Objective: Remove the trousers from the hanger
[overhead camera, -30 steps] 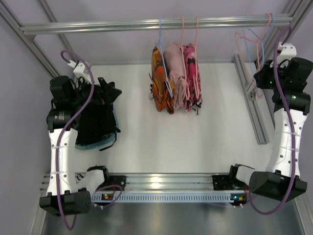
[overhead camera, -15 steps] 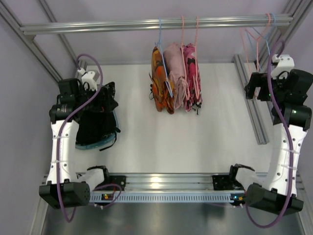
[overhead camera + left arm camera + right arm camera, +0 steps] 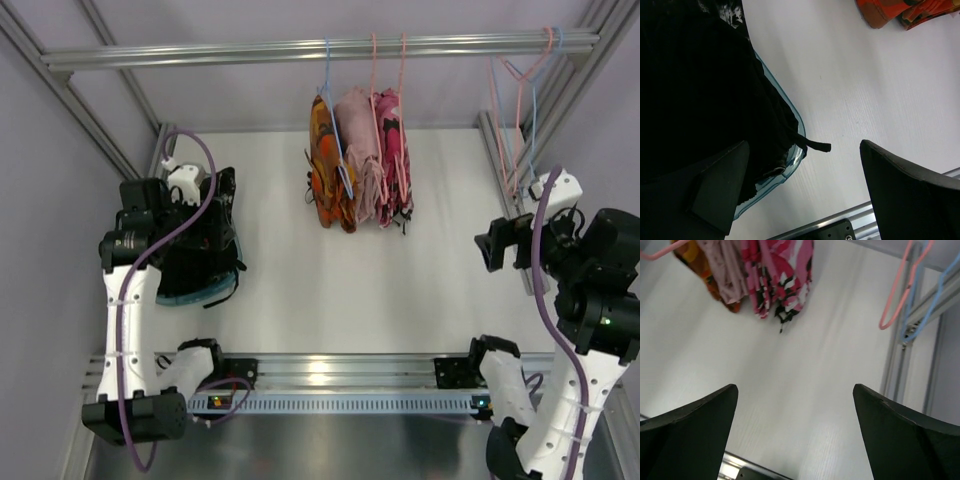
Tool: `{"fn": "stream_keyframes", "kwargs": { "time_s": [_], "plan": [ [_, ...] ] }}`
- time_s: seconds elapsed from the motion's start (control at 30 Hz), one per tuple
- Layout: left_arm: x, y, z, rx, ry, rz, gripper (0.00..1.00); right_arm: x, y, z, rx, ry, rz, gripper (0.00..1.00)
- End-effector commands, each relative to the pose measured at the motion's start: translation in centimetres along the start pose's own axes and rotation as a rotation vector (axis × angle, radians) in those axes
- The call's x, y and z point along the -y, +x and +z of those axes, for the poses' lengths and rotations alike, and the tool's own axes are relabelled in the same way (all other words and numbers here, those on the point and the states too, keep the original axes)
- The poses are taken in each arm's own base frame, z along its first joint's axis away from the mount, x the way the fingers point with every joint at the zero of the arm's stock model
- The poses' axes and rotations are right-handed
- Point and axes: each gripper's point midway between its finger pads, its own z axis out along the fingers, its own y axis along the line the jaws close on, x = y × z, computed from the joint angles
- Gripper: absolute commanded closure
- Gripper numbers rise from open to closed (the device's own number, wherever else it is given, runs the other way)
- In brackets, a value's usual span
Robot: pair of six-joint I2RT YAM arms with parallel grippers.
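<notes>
The trousers [image 3: 196, 255] lie in a dark heap inside a translucent blue bin [image 3: 205, 297] at the table's left. In the left wrist view, black cloth [image 3: 700, 90] fills the left side, with a speckled patch [image 3: 722, 10] at the top and a black strap [image 3: 817, 145] hanging over the bin rim [image 3: 790, 107]. My left gripper [image 3: 222, 190] [image 3: 804, 145] hovers open over the heap, holding nothing. My right gripper [image 3: 500, 243] [image 3: 795, 387] is open and empty above the bare table at the right. An empty pink hanger [image 3: 520, 75] [image 3: 895, 295] hangs at the rail's right end.
Three hangers with colourful garments hang mid-rail: orange [image 3: 328, 165], pale pink [image 3: 360, 150] and a pink pattern [image 3: 395, 160] [image 3: 780, 275]. An empty blue hanger [image 3: 532, 110] [image 3: 935, 295] hangs beside the pink one. An aluminium upright [image 3: 510, 200] lies along the right side.
My right gripper opened at the rail's right end, then drew back toward the near side. The empty hangers stay on the rail. My left arm shifted slightly over the heap.
</notes>
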Motion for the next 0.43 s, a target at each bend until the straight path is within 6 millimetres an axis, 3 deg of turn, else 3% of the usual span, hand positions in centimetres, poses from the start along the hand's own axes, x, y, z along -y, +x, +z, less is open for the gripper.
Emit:
{"fn": "stream_keyframes", "kwargs": {
  "time_s": [0.0, 0.13, 0.4],
  "plan": [
    [0.8, 1.2, -0.9, 0.006, 0.015, 0.000, 0.02, -5.4, 1.4, -2.0, -0.019, -0.258, -0.039, 0.01],
    [1.9, 2.0, -1.8, 0.024, 0.037, -0.020, 0.01, -6.2, 3.9, -1.7, -0.055, -0.285, -0.005, 0.01],
    [1.1, 1.7, -3.9, 0.078, -0.067, 0.003, 0.02, -6.3, 3.9, -0.3, -0.034, -0.325, 0.033, 0.01]
  ]
}}
